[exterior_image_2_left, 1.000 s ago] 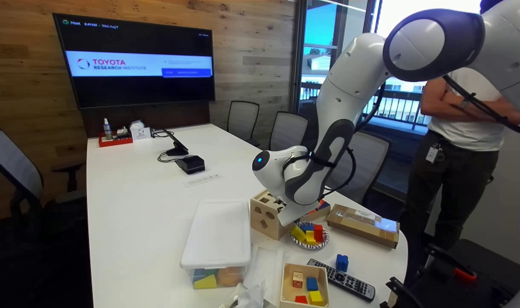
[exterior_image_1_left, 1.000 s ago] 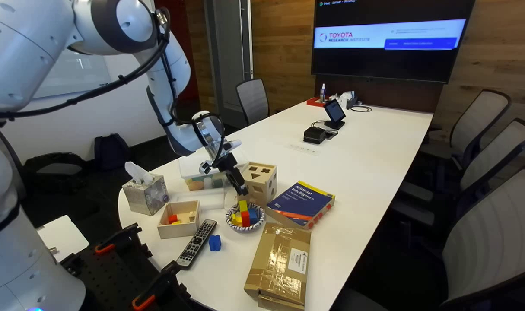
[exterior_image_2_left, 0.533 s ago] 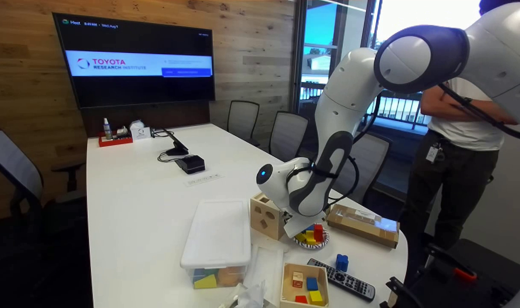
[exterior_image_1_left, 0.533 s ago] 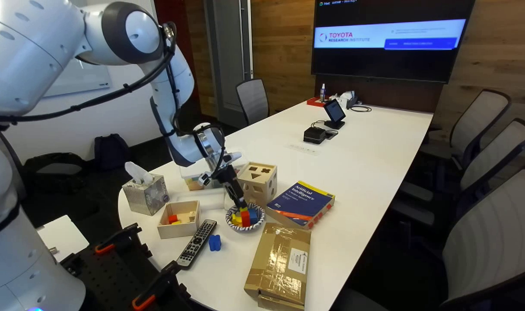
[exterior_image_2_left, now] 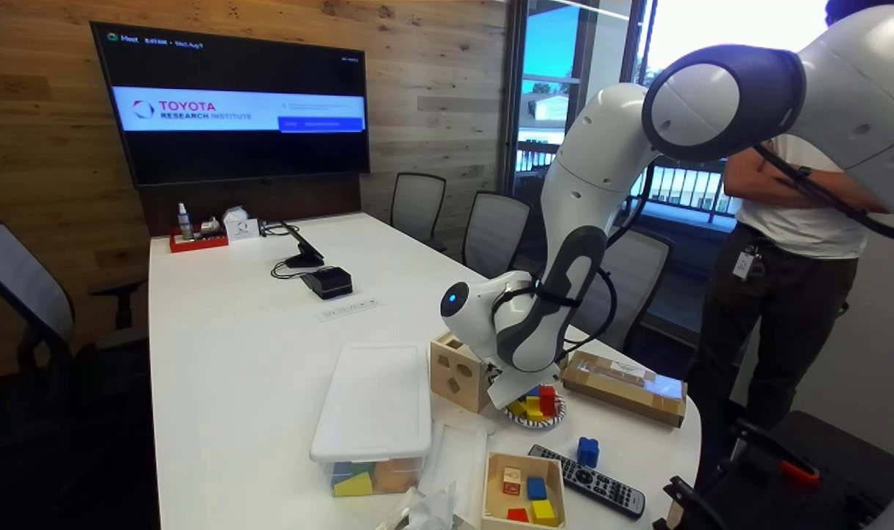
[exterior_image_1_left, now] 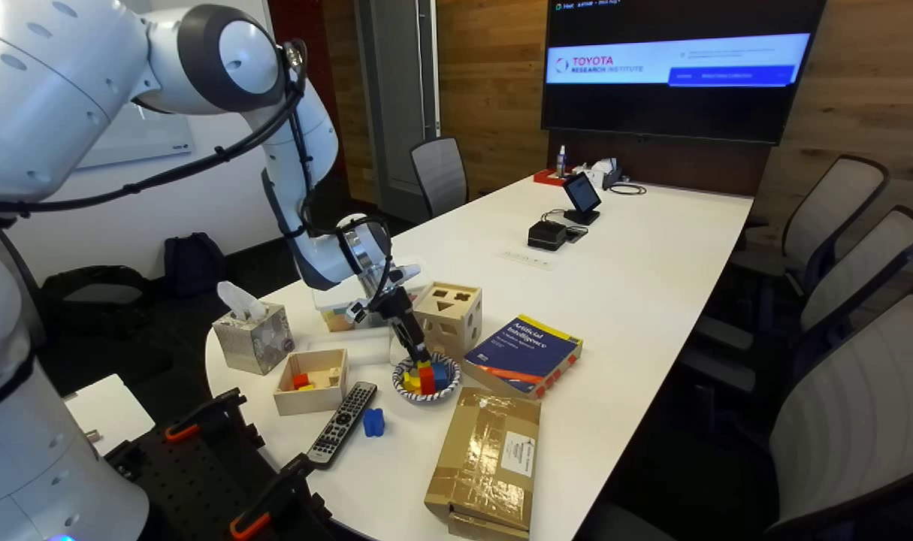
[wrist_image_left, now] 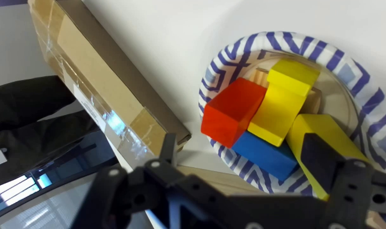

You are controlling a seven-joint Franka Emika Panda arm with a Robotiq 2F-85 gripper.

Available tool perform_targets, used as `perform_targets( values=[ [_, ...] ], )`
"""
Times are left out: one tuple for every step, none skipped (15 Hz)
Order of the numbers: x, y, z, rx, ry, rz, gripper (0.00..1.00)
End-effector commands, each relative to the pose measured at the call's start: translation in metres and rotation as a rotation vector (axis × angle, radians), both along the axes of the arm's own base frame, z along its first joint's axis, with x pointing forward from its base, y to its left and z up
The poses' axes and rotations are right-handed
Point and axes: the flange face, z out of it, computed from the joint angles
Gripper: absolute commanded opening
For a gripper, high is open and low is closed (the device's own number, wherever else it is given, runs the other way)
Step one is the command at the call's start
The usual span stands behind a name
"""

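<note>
My gripper (wrist_image_left: pixel 242 148) stands open, low over a paper bowl (wrist_image_left: pixel 253 43) with a blue and white patterned rim. In the bowl lie a red block (wrist_image_left: pixel 232 109), a stepped yellow block (wrist_image_left: pixel 277 109), a blue block (wrist_image_left: pixel 264 156) and a longer yellow block (wrist_image_left: pixel 323 130). Bits of bare wood blocks show underneath. The right finger (wrist_image_left: pixel 321 159) overlaps the longer yellow block in the wrist view; whether they touch I cannot tell. The left finger (wrist_image_left: pixel 169 146) is seen outside the rim. In an exterior view the fingers come down at the bowl (exterior_image_1_left: pixel 426 396), partly hiding its blocks.
A wooden shape-sorter cube (exterior_image_1_left: pixel 445 323) is close behind the gripper. Around the bowl lie a book (exterior_image_1_left: pixel 522 353), a cardboard box (exterior_image_1_left: pixel 475 458), a remote (exterior_image_1_left: pixel 343 422), a blue block (exterior_image_1_left: pixel 374 422) and a wooden tray (exterior_image_2_left: pixel 546 467) of blocks. A lidded tub (exterior_image_2_left: pixel 373 401) stands nearby.
The arm has come down, bringing the open gripper from above the bowl to its blocks. Over the last half second it has hardly moved. The bowl and blocks look unmoved.
</note>
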Motion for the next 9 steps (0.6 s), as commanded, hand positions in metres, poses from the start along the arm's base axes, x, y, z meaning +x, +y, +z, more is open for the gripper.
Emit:
perform_targets(
  values=[
    [0.001, 0.000, 0.000, 0.000, 0.001, 0.000, 1.00],
    [0.001, 0.000, 0.000, 0.000, 0.001, 0.000, 1.00],
    [0.000, -0.001, 0.002, 0.005, -0.005, 0.001, 1.00],
    [-0.001, -0.001, 0.003, 0.007, -0.011, 0.001, 1.00],
    [-0.003, -0.002, 0.005, 0.009, -0.012, 0.003, 1.00],
    [-0.005, -0.003, 0.007, 0.014, -0.020, 0.005, 1.00],
    [-0.007, -0.004, 0.009, 0.019, -0.027, 0.009, 1.00],
    [-0.010, -0.006, 0.011, 0.028, -0.036, 0.013, 1.00],
    [-0.013, -0.008, 0.012, 0.038, -0.044, 0.020, 1.00]
  ],
)
